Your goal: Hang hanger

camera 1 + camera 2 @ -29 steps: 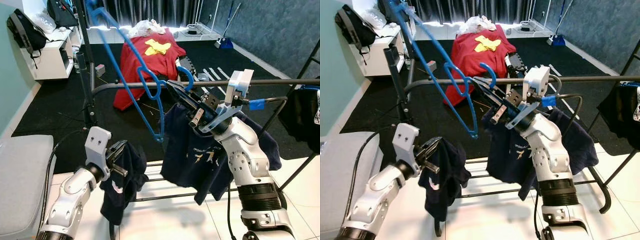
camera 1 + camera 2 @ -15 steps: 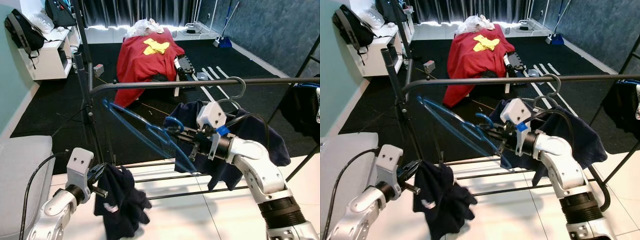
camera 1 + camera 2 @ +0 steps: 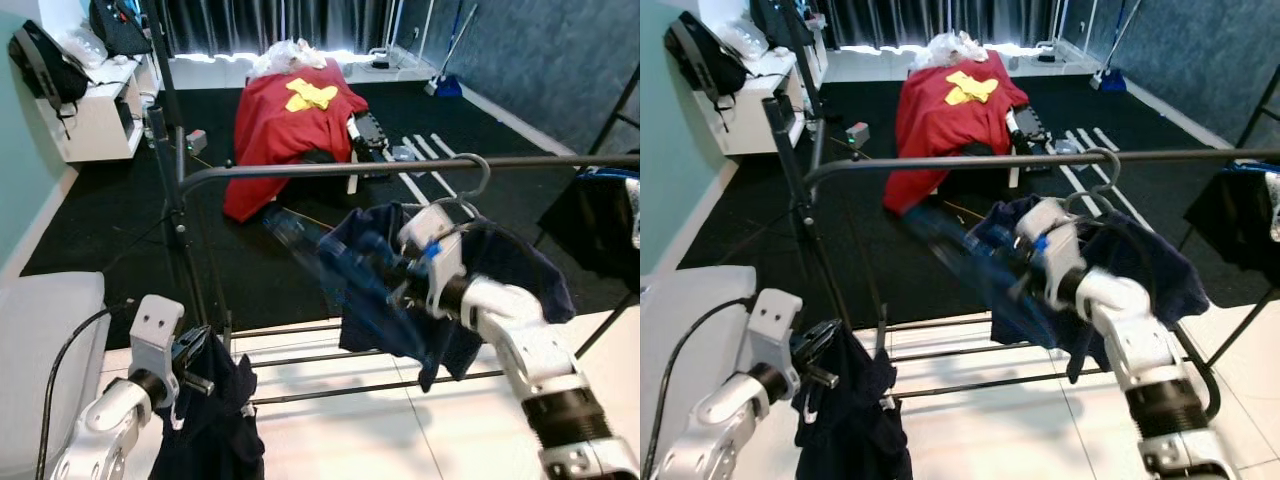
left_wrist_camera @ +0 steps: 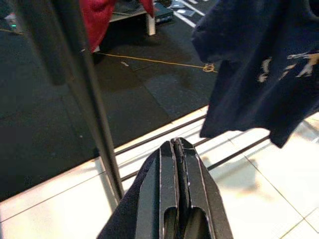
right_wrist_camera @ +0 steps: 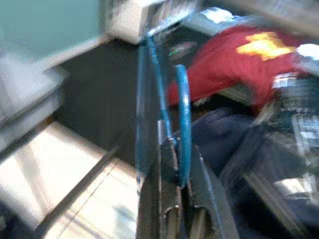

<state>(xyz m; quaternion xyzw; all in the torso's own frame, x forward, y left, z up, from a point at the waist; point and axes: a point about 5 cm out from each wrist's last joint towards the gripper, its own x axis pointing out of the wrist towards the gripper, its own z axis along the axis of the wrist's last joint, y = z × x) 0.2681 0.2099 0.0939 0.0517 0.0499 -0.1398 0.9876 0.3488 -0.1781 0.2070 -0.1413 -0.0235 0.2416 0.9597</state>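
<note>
A blue plastic hanger (image 3: 335, 262) is blurred by motion, slanting below the black rack rail (image 3: 330, 168) in front of a hanging navy shirt (image 3: 505, 265). My right gripper (image 3: 392, 280) is shut on it near its hook; the right wrist view shows the hook (image 5: 182, 119) rising between the fingers (image 5: 167, 199). My left gripper (image 3: 197, 358) is low at the left, shut on a dark navy garment (image 3: 212, 425) that hangs from it. In the left wrist view the fingers (image 4: 169, 174) are pressed together over dark cloth.
The navy shirt hangs from a grey hanger hook (image 3: 481, 176) on the rail. The rack upright (image 3: 172, 190) and low crossbars (image 3: 320, 357) stand ahead. A red cloth (image 3: 285, 125) covers a bench behind. A grey cushion (image 3: 40, 340) lies left, another dark garment (image 3: 600, 225) right.
My right arm has brought the blue hanger down from above the rail to below it, and it is still moving. The left gripper has sunk lower with its garment.
</note>
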